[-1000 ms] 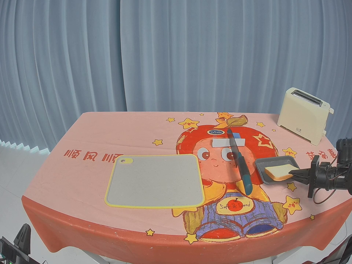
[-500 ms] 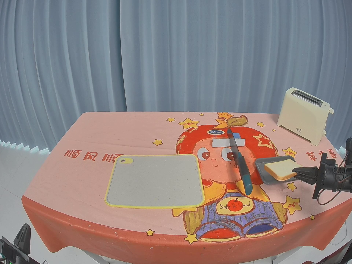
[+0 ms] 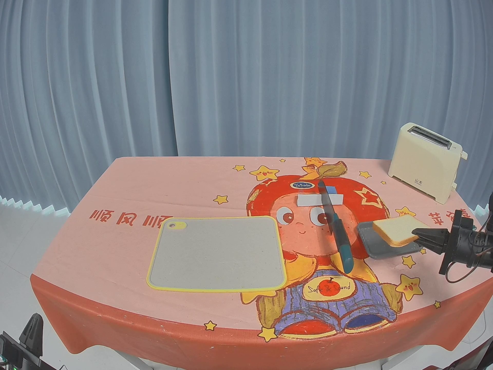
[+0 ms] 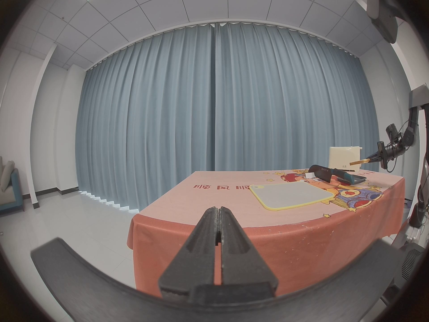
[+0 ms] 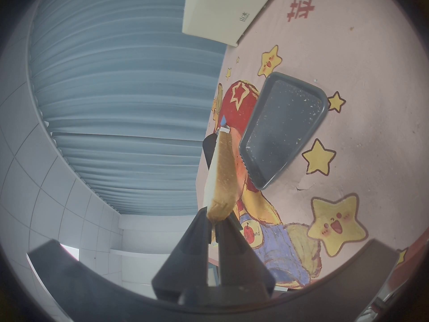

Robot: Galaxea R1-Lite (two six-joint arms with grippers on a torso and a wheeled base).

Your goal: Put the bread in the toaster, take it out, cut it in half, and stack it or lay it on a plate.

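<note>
My right gripper [image 3: 422, 236] is shut on one edge of a slice of bread [image 3: 399, 229], holding it flat just above the dark grey plate [image 3: 377, 245] at the table's right. In the right wrist view the bread [image 5: 220, 180] sticks out edge-on from the gripper [image 5: 213, 220], with the bare plate [image 5: 281, 128] below it. The cream toaster [image 3: 426, 162] stands at the back right corner, slot up. A knife [image 3: 336, 228] with a teal handle lies beside the plate. My left gripper [image 4: 217, 222] is shut, low and off the table's left side.
A grey cutting board [image 3: 217, 253] with a yellow rim lies at the front middle of the pink printed tablecloth [image 3: 154, 191]. A small white and blue card [image 3: 313, 199] lies under the knife's blade. Blue curtains hang behind the table.
My right gripper has lifted the bread off the plate and drawn it a little to the right. The left arm has stayed still.
</note>
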